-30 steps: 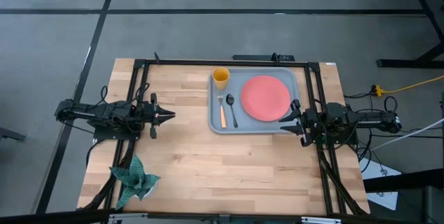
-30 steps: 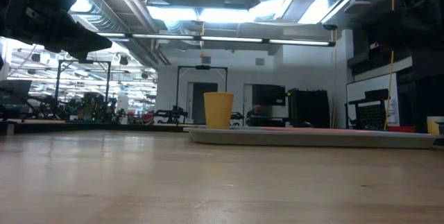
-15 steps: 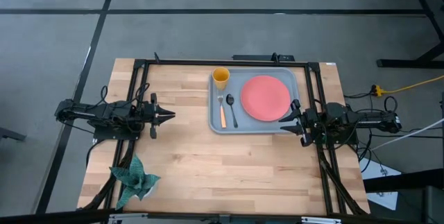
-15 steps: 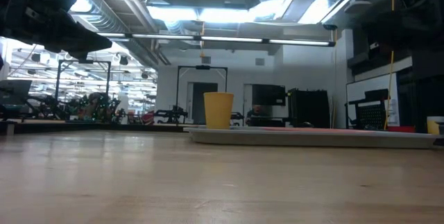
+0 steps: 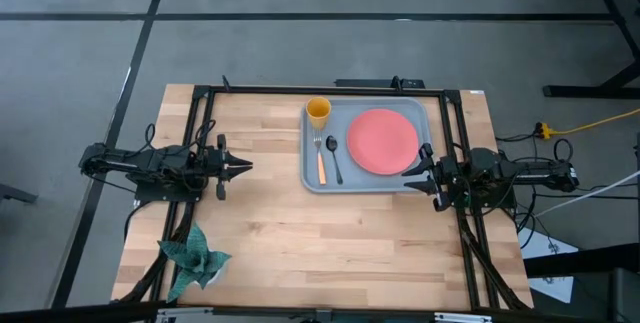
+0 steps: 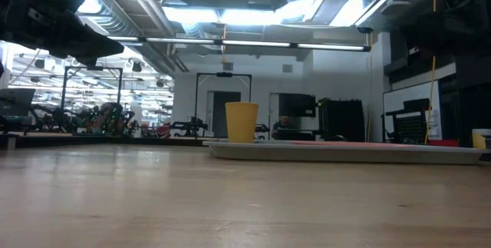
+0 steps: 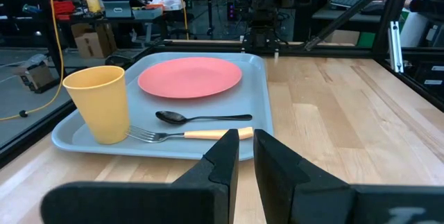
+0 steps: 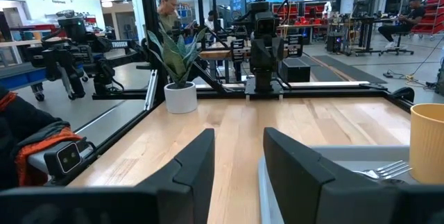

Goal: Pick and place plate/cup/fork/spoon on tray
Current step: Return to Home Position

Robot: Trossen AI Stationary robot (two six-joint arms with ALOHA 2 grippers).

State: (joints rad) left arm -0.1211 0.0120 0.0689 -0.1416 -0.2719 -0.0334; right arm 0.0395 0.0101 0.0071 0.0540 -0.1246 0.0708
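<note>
- Left gripper (image 7: 246,144): parked at the table's (image 5: 300,243) 9 o'clock edge, pointing at the tray. Fingers are nearly together with a thin gap between them, and they hold nothing.
- Tray (image 7: 255,89): at about 1 o'clock from table centre. It's a grey-blue rectangle with rounded corners, a raised rim and a smooth matte face that looks like plastic.
- Fork (image 7: 187,135): flat on the tray at 9 o'clock of the spoon, just beside it and roughly parallel. Silver tines, pale orange handle.
- Spoon (image 7: 201,118): between fork and plate. Dark glossy metal, oval bowl, thin handle.
- Cup (image 7: 97,102): upright in the tray's 11 o'clock corner. Plain yellow-orange cylinder, matte, open top.
- Plate (image 7: 189,77): fills the tray's 3 o'clock half. Coral-pink disc, shallow, smooth, low rim.
- Right gripper (image 8: 239,151): at the table's 3 o'clock edge, just off the tray's 4 o'clock corner. Fingers stand apart and are empty.
- Status: all four items are on the tray, so as far as you can see the placing is done. Both arms look retracted; my read is nothing is left but settling at home.
</note>
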